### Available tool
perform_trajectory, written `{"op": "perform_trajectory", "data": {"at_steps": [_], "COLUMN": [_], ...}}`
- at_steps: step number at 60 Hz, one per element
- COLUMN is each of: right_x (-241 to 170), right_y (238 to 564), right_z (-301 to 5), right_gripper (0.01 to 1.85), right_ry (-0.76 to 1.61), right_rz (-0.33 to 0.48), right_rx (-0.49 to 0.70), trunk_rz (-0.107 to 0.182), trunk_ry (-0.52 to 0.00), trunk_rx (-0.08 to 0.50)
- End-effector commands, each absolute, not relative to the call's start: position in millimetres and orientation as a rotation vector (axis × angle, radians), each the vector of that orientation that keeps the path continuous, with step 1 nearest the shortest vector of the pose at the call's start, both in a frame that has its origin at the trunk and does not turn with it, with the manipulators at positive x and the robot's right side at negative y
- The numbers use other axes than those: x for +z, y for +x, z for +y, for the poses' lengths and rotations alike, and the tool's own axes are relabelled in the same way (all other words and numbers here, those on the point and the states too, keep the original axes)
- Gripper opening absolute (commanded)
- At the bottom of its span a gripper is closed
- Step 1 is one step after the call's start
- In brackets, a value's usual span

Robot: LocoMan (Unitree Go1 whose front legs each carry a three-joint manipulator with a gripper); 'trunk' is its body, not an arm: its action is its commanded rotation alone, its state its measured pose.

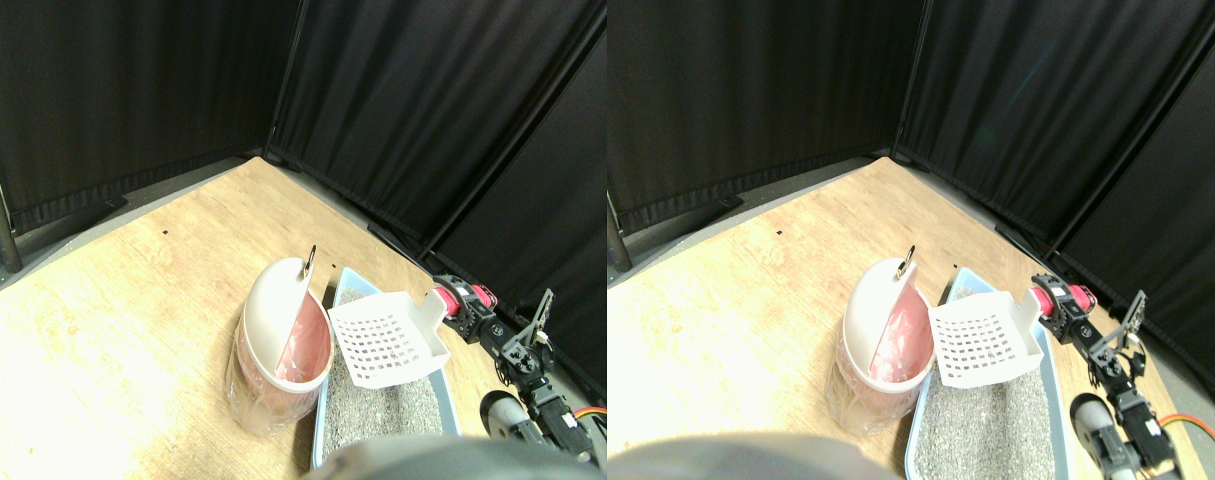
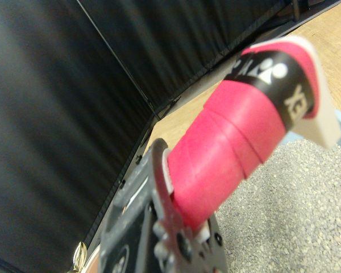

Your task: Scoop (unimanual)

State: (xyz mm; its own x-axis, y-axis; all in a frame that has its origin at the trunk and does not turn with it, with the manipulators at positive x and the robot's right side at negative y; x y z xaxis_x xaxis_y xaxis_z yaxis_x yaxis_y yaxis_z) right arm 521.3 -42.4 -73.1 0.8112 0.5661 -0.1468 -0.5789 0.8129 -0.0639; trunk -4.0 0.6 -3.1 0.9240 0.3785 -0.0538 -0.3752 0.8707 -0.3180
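the right hand [image 1: 454, 303] reached in from the lower right and was clenched on the pink-wrapped handle [image 1: 439, 298] of a white slotted scoop [image 1: 387, 340]. in the wrist view the handle [image 2: 233, 136] ran out from between the dark jaws, which plainly gripped its near end, with a black band of tape close to the white scoop body at the far end. the scoop was held in the air above the blue litter tray [image 1: 355, 285], its perforated face tilted toward the camera and its blade hanging over the grey litter [image 1: 382, 410], apart from the surface. no litter could be seen in the scoop. just beside the tray, on its left, stood a small pink bin [image 1: 277, 345] with a white swing lid [image 1: 272, 300] tipped open, lined with a clear plastic bag. the scoop's left edge sat near the bin's rim, though whether they touched could not be told. everything rested on a pale wooden floor [image 1: 117, 300] enclosed by black curtains [image 1: 417, 100].
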Motion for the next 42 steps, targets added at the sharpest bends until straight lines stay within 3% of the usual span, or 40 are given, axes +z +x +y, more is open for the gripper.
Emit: {"op": "perform_trajectory", "data": {"at_steps": [1, 21, 42], "right_x": [-66, -91, -114], "right_y": [523, 531, 527], "right_z": [-49, -106, -148], "right_gripper": [0.05, 0.05, 0.05], "right_ry": [-0.068, 0.142, 0.208], "right_rz": [0.043, -0.037, -0.072], "right_rx": [0.577, 0.425, 0.313], "trunk_rz": [0.004, 0.026, 0.035], "trunk_ry": [-0.316, -0.257, -0.21], "trunk_rx": [0.393, 0.31, 0.239]}}
